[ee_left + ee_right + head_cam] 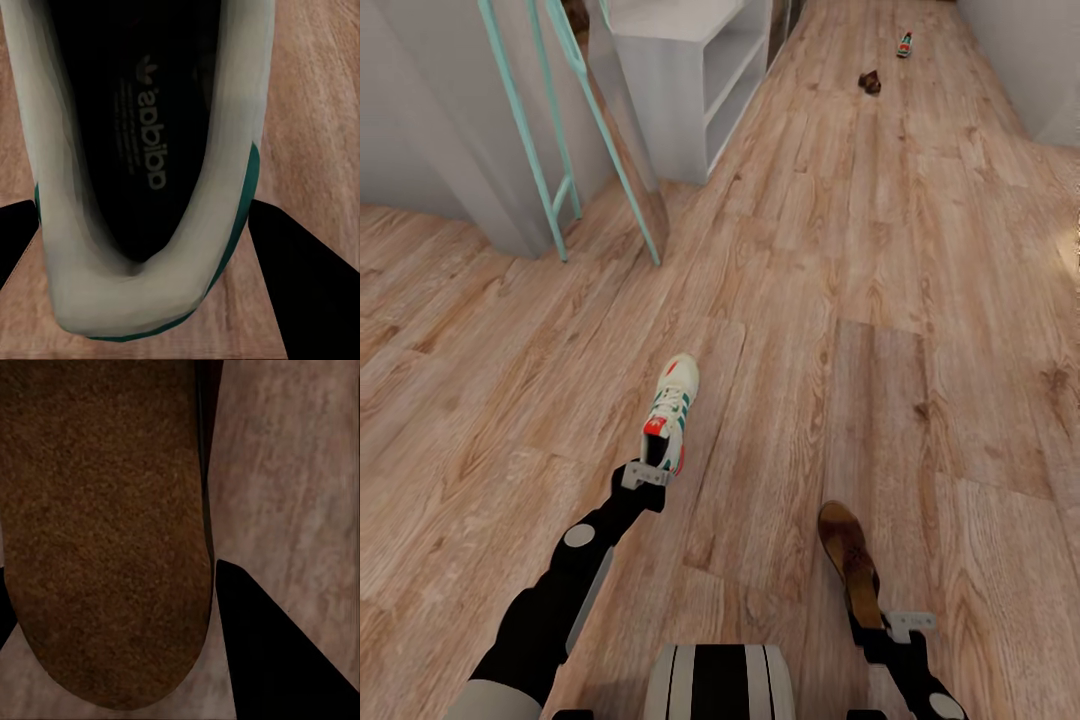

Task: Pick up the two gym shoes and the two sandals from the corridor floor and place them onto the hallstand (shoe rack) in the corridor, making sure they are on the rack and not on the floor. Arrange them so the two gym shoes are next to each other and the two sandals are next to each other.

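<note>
While rolling over the wood-plank corridor floor (920, 300), carrying 2 pieces of footwear at once. Left gripper (650, 470) clenched on the heel of a white gym shoe (670, 410), toe aimed far; up close, heel collar (135, 292) wedged between the dark fingers (300, 270). Right gripper (885, 625) grasping a brown sandal (850, 560) by its near end, tan-brown insole (105, 532) beside a black finger (277, 652). Far ahead on the floor, a second sandal (870, 82) and beyond it a second gym shoe (904, 44). Far left, the white hallstand (700, 70), next to a teal ladder frame (550, 130).
</note>
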Available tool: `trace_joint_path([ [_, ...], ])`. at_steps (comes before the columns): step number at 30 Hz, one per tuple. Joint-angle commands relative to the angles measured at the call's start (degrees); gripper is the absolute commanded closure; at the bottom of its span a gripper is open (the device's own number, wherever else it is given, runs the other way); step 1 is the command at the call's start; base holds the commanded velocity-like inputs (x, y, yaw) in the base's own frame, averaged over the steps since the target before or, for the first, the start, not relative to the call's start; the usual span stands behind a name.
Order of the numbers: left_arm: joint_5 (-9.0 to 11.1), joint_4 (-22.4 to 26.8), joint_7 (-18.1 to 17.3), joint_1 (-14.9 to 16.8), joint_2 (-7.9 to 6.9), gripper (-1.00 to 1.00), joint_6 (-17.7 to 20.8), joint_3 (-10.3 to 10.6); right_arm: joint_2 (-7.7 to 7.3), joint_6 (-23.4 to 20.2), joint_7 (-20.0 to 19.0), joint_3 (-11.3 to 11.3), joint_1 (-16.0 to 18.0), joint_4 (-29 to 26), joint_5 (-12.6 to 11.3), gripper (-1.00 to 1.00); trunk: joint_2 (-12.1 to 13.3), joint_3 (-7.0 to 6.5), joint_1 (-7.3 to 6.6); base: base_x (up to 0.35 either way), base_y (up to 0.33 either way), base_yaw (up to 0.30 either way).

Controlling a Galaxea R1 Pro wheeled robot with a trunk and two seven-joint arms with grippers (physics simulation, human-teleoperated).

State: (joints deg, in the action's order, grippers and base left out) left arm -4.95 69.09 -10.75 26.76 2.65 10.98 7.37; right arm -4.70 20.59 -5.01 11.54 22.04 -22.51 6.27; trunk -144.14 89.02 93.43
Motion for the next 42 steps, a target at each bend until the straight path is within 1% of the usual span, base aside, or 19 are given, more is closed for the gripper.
trace_joint_path([
  [1,-0.5,0.0,-0.2,-0.2,0.02,1.00,0.2,-0.1,0.04,0.3,-0.4,0.5,0.0,0.1,0.4,1.00,0.0,-0.20,-0.03,0.000,0.000,0.000],
  [9,-0.3,-1.0,0.1,-2.8,-0.07,1.00,-0.2,-0.5,-0.04,0.9,-0.4,0.5,0.0,0.1,0.4,1.00,0.1,-1.97,-0.24,0.000,0.000,0.000],
  [10,-0.3,-2.2,0.1,-3.3,-0.09,1.00,-0.3,-1.1,-0.04,0.9,-0.4,0.5,0.0,0.2,0.4,1.00,0.1,-2.19,-0.26,0.000,0.000,0.000],
  [14,-0.3,-4.6,0.1,-3.6,-0.10,1.00,-0.5,-2.8,-0.05,1.0,-0.4,0.5,0.0,0.2,0.4,1.00,0.2,-3.08,-0.37,0.000,0.000,0.000],
  [15,-0.3,-5.5,0.1,-3.7,-0.10,1.00,-0.6,-3.4,-0.05,1.0,-0.3,0.5,0.0,0.2,0.4,1.00,0.2,-3.30,-0.39,0.000,0.000,0.000],
  [16,-0.3,-10.8,0.0,-3.7,-0.10,1.00,-1.9,-7.2,-0.11,1.0,-0.3,0.6,0.0,0.4,0.4,1.00,0.2,-3.56,-0.42,0.000,0.000,0.000],
  [18,-0.4,-13.8,0.0,-3.7,-0.13,1.00,-3.9,-9.1,-0.13,1.1,-0.3,0.6,-0.1,0.4,0.4,1.00,0.2,-4.13,-0.47,0.000,0.000,0.000],
  [19,-0.5,-14.6,0.0,-3.7,-0.14,1.00,-4.5,-9.5,-0.13,1.2,-0.3,0.6,-0.1,0.4,0.4,1.00,0.2,-4.43,-0.50,0.000,0.000,0.000],
  [21,-0.6,-17.9,0.0,-3.7,-0.38,1.00,-6.5,-11.2,-0.13,1.7,-0.3,0.6,-0.1,0.4,0.4,1.00,0.3,-5.03,-0.55,0.000,0.000,0.000],
  [22,-0.6,-18.7,0.0,-3.7,-0.52,1.00,-6.9,-11.5,-0.13,1.9,-0.3,0.6,-0.1,0.4,0.4,1.00,0.3,-5.34,-0.57,0.000,0.000,0.000],
  [23,-0.6,-20.2,0.0,-3.7,-0.89,1.00,-7.5,-12.1,-0.13,2.3,-0.3,0.6,-0.1,0.4,0.4,1.00,0.3,-5.64,-0.60,0.000,0.000,0.000],
  [26,-0.6,-22.7,0.1,-3.8,-1.79,1.00,-8.1,-12.7,-0.13,2.9,-0.3,0.6,-0.1,0.5,0.4,1.00,0.3,-6.57,-0.68,0.000,0.000,0.000],
  [30,-0.4,-26.3,0.4,-4.2,-3.66,1.00,-9.7,-13.5,-0.13,3.1,-0.3,0.6,-0.1,0.5,0.5,1.00,0.4,-7.81,-0.78,0.000,0.000,0.000],
  [31,-0.4,-27.7,0.5,-4.4,-4.25,1.00,-10.9,-14.0,-0.15,3.2,-0.3,0.6,-0.1,0.6,0.5,1.00,0.4,-8.12,-0.81,0.000,0.000,0.000],
  [34,-0.3,-30.5,0.6,-4.6,-5.05,1.00,-14.0,-15.2,-0.37,3.2,-0.3,0.6,-0.3,0.6,0.5,1.00,0.4,-9.05,-0.88,0.000,0.000,0.000],
  [37,-0.4,-34.1,0.6,-4.7,-5.80,1.00,-17.5,-17.1,-1.30,3.3,-0.4,0.6,-0.8,0.6,0.5,1.00,0.5,-9.99,-0.96,0.000,0.000,0.000],
  [39,-0.4,-36.1,0.7,-4.7,-6.23,1.00,-19.2,-18.0,-1.59,3.3,-0.4,0.6,-1.3,0.6,0.4,1.00,0.5,-10.61,-1.01,0.000,0.000,0.000],
  [40,-0.5,-36.8,0.7,-4.7,-6.37,1.00,-19.9,-18.2,-1.65,3.4,-0.4,0.6,-1.6,0.6,0.4,1.00,0.5,-10.92,-1.04,0.000,0.000,0.000],
  [42,-0.4,-39.7,0.8,-4.8,-7.04,1.00,-22.7,-18.6,-1.78,4.2,-0.5,0.6,-2.6,0.6,0.4,1.00,0.6,-11.54,-1.09,0.000,0.000,0.000],
])
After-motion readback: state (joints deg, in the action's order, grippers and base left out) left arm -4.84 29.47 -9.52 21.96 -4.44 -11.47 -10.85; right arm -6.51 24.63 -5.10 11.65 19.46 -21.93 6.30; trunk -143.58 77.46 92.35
